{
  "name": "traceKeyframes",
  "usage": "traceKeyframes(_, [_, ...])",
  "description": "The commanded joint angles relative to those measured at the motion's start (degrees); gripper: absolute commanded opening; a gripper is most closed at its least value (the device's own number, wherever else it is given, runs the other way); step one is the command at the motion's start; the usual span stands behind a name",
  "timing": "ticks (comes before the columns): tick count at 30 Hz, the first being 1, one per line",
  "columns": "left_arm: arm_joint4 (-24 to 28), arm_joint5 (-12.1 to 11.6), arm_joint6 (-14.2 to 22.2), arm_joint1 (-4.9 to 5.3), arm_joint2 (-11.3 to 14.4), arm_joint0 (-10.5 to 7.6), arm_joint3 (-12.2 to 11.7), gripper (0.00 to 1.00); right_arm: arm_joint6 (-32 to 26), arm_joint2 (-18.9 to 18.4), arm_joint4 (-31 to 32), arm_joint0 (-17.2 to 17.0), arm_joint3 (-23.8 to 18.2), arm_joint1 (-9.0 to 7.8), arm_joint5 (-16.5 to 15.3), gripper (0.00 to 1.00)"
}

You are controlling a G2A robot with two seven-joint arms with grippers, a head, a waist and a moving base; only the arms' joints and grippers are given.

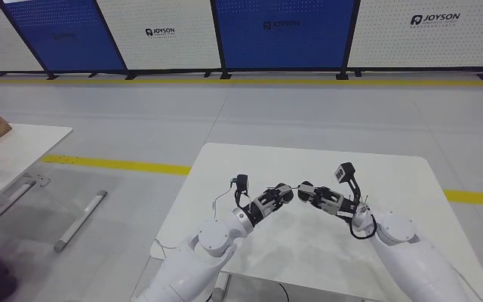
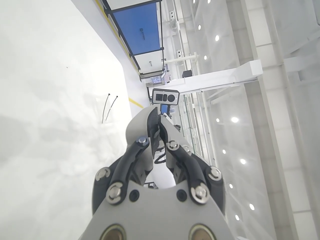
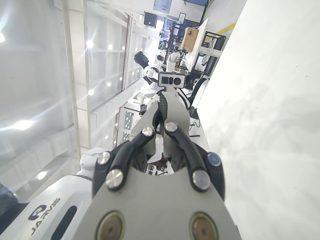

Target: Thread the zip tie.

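Observation:
Above the white table my two grippers meet tip to tip. The left gripper comes in from the left and the right gripper from the right. A thin zip tie arcs across the small gap between them. In the left wrist view the left gripper is shut, with a dark piece of the tie pinched between its fingers. The right gripper is likewise shut on a dark sliver of the tie. Both hold it clear of the tabletop.
Two spare dark zip ties lie side by side on the table by the right gripper's wrist. A second white table stands off to the left across the floor. Blue and white panels line the back.

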State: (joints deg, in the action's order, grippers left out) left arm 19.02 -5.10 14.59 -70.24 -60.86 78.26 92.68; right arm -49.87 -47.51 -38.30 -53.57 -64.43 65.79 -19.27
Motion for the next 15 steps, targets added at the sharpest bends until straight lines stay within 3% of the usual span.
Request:
traceKeyframes(1, [-0.1,-0.1,-0.1,-0.02,0.0,0.02,0.0,0.00,0.5,0.0,0.1,-0.4,-0.5,0.03,0.5,0.00])
traceKeyframes(2, [-0.2,-0.1,-0.2,-0.03,0.1,0.06,0.1,0.00,0.5,-0.2,0.3,-0.7,-1.1,0.02,1.4,0.04])
traceKeyframes(3, [-0.3,-0.1,-0.3,-0.04,0.1,0.09,0.1,0.00,0.5,-0.4,0.5,-0.8,-1.5,-0.01,1.8,0.41])
traceKeyframes(4, [-0.4,-0.2,-0.3,-0.04,0.1,0.14,0.2,0.00,0.4,-0.6,0.7,-1.0,-1.8,-0.04,2.2,0.98])
traceKeyframes(10, [0.0,0.1,-0.2,0.00,-0.2,0.52,0.9,0.00,-0.5,-3.2,0.9,-2.2,-3.3,-0.53,4.2,1.00])
traceKeyframes(15, [2.2,0.2,2.3,0.48,-2.6,1.60,0.3,0.00,0.0,-7.3,1.1,-4.1,-3.0,-1.50,4.4,1.00])
